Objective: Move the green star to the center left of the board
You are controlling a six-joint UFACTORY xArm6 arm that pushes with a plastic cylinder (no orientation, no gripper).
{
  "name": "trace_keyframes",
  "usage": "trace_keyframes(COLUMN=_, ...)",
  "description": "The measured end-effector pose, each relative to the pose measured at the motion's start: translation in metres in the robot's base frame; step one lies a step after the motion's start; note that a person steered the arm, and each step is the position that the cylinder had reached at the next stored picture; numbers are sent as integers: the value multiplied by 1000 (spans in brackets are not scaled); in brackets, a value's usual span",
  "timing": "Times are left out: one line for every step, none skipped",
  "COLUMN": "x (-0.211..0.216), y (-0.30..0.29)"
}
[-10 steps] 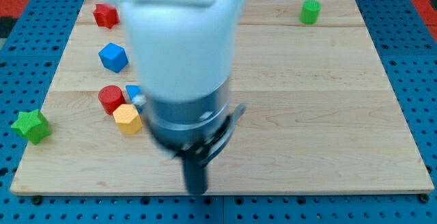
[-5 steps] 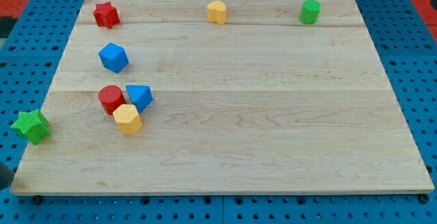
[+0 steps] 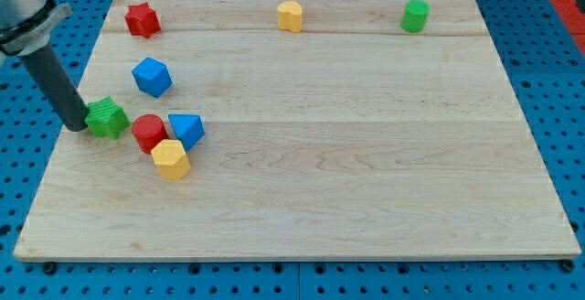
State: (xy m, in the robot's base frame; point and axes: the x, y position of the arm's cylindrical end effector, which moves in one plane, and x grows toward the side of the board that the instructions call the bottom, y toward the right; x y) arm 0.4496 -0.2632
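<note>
The green star (image 3: 108, 118) lies on the wooden board (image 3: 366, 154) at its centre left, just left of a red cylinder (image 3: 148, 133). My tip (image 3: 79, 126) rests against the star's left side, near the board's left edge. The dark rod rises from it toward the view's top left.
A blue triangular block (image 3: 187, 129) and a yellow hexagonal block (image 3: 171, 158) sit bunched with the red cylinder. A blue cube (image 3: 152, 77) lies above them. A red star (image 3: 142, 19), a yellow block (image 3: 290, 16) and a green cylinder (image 3: 415, 15) line the top edge.
The green star has moved from off the board's lower left edge up and right onto the board beside the red cylinder. The arm left the view's middle and now stands at the left.
</note>
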Motion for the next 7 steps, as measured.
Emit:
trace_keyframes(x=11, y=9)
trace_keyframes(x=43, y=16)
trace_keyframes(x=42, y=55)
trace_keyframes(x=9, y=39)
trace_keyframes(x=-7, y=34)
trace_keyframes(x=-7, y=35)
trace_keyframes(x=5, y=39)
